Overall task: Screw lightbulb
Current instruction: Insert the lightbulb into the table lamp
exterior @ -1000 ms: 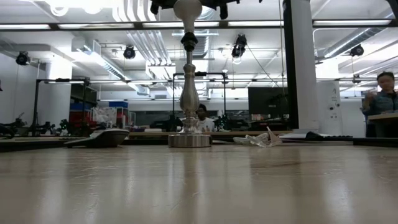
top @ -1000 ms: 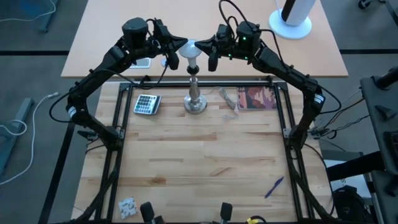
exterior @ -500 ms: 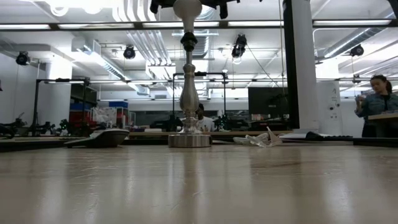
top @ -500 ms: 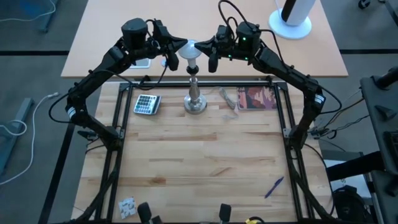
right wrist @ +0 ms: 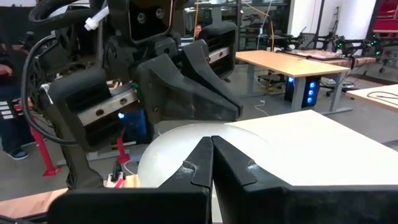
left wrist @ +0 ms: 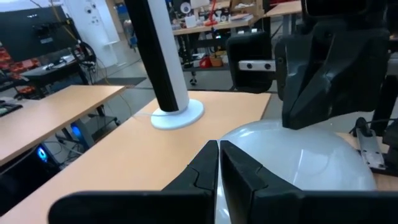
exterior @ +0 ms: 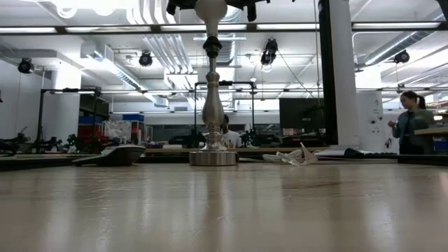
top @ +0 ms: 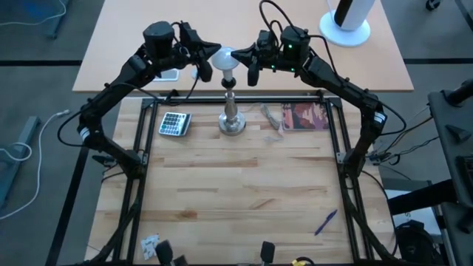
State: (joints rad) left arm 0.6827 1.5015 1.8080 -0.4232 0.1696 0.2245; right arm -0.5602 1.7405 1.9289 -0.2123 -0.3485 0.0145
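Table (top: 236,192): pale wood top inside a black frame, both arms reaching to its far edge.

Silver stand (top: 232,118), black socket at its top: upright on its round foot, directly below the point where the two claws meet. In the low view it rises as one straight vertical column.

Lightbulb (top: 225,60): sits on top of the stand, globe up, screw base down toward the socket. Long axis vertical, in line with the stand. How deep the thread sits in the socket cannot be read from these views.

Left claw (top: 209,62): at the bulb's left side, at globe height. Fingers pressed together, nothing between them; the wrist view shows the closed tips lying against the white globe, which lies off to their right.

Right claw (top: 250,65): at the bulb's right side, same height, mirror pose. Fingers likewise pinched together, empty, tips against the globe from the opposite side.

Key relation: bulb lies between the two claws, straight ahead of the right one but off to the right of the left one's tips, equally near to both. The right arm is better placed. Judgement: the bulb is flanked, not gripped; turning it about its vertical axis calls for one claw to spread around the globe, or for the two closed tips to roll it. Risk: a sideways push tilts the stand.

Smaller items, all below and nearer than the claws: calculator (top: 174,123) left of the stand, booklet (top: 304,116) to its right, blue pen (top: 325,221) near the table's front.
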